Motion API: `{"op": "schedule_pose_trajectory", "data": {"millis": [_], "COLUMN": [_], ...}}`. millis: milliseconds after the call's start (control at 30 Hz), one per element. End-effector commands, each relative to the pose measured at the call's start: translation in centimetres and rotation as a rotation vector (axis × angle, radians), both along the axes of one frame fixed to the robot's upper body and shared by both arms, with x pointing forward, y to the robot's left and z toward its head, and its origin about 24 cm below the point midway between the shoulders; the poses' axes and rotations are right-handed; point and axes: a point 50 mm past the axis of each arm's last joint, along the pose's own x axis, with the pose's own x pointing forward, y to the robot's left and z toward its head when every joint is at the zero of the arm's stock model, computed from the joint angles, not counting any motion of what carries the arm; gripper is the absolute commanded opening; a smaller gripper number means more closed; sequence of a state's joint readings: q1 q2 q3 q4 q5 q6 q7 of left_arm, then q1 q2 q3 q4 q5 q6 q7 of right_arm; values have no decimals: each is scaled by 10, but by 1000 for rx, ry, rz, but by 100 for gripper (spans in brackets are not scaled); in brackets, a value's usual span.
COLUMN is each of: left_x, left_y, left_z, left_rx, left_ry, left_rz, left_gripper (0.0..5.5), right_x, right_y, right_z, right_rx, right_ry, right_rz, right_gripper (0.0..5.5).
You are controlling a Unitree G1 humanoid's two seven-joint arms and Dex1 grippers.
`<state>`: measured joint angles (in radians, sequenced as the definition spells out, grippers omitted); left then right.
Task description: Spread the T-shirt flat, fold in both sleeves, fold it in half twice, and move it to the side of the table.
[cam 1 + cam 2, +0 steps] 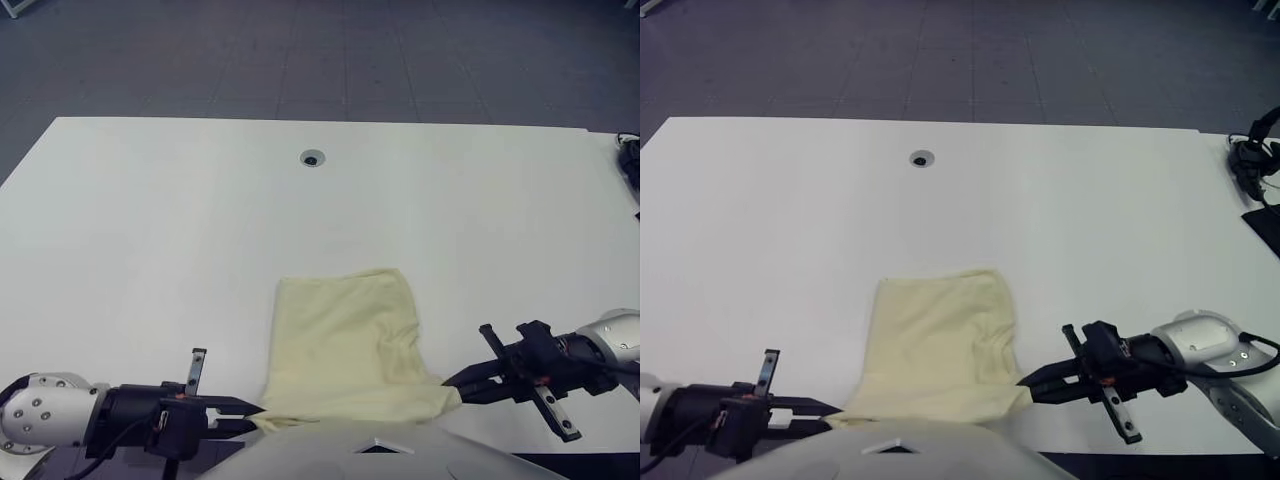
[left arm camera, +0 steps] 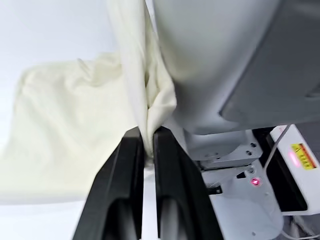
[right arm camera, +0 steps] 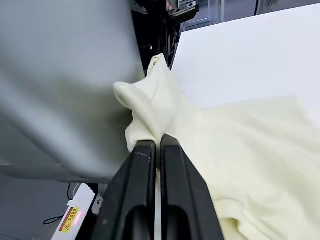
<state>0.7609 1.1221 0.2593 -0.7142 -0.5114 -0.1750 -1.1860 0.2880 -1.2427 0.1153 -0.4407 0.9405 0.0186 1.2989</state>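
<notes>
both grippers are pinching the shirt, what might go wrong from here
1. The left gripper and right gripper each pinch only a small bunch of the T-shirt at its near corners. A corner may slip out once the cloth is lifted or pulled.
2. The cloth is creased and bunched on the side near the right gripper, so a fold made from here may trap wrinkles or come out uneven.
</notes>
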Motion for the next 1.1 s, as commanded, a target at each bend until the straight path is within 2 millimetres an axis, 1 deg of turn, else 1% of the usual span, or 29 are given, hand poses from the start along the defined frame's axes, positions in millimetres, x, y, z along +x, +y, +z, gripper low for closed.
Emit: {"op": "schedule_pose_trajectory", "data": {"millis": [33, 233, 300, 467, 633, 767, 933, 967, 1000, 1100], "left_x": [32, 81, 95, 123, 139, 142, 151, 153, 154, 160], "left_y": [2, -7, -9, -17, -20, -20, -19, -19, -19, -20], "left_z": [2, 0, -2, -11, -26, -39, -49, -52, -55, -59], "left_rx": [21, -10, -22, -48, -47, -36, -25, -15, -5, -6], "left_ry": [-42, -120, -143, -169, -167, -155, -173, -172, -168, -160], "left_rz": [-9, 36, 68, 136, 183, 215, 311, 330, 352, 437], "left_gripper": [10, 10, 10, 10, 10, 10, 10, 10, 39, 86], "right_x": [25, 57, 64, 74, 86, 95, 102, 102, 102, 104], "right_y": [-1, -10, -13, -21, -19, -20, -20, -21, -22, -25], "right_z": [-3, -15, -18, -29, -35, -37, -38, -39, -40, -41], "right_rx": [-44, -75, -83, -122, -115, -108, -91, -97, -103, -107], "right_ry": [-104, -185, -198, -205, -215, -229, -238, -235, -232, -241], "right_rz": [-74, -201, -230, -271, -324, -378, -426, -432, -439, -472], "right_gripper": [0, 0, 0, 0, 0, 0, 0, 28, 32, 81]}}
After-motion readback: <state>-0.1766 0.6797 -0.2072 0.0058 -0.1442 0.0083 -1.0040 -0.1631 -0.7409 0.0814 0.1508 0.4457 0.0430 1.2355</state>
